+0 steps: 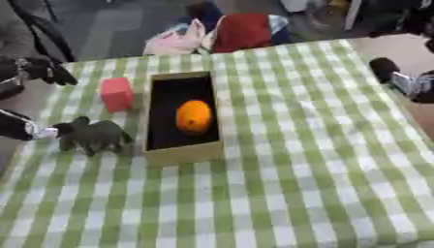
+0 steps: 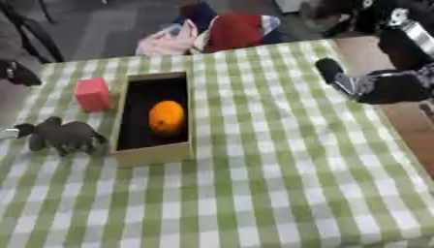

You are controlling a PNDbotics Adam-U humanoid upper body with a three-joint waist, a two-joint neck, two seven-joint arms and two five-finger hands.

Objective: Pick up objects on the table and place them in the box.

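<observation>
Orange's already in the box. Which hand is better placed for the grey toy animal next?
Left. The left hand is right beside the toy animal, left of the box. The right hand is across the table.

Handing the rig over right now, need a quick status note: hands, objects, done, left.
Left hand: at the table's left edge, beside the toy animal; fingers too dark to read. It holds nothing that shows.
Right hand: over the right side of the table, apart from every object; fingers unclear.
Box: open, left of centre on the checked cloth.
Done: orange lies inside the box.
Left: pink block stands on the cloth just left of the box; dark toy animal stands nearer, off the box's near left corner. Both are outside the box.
</observation>
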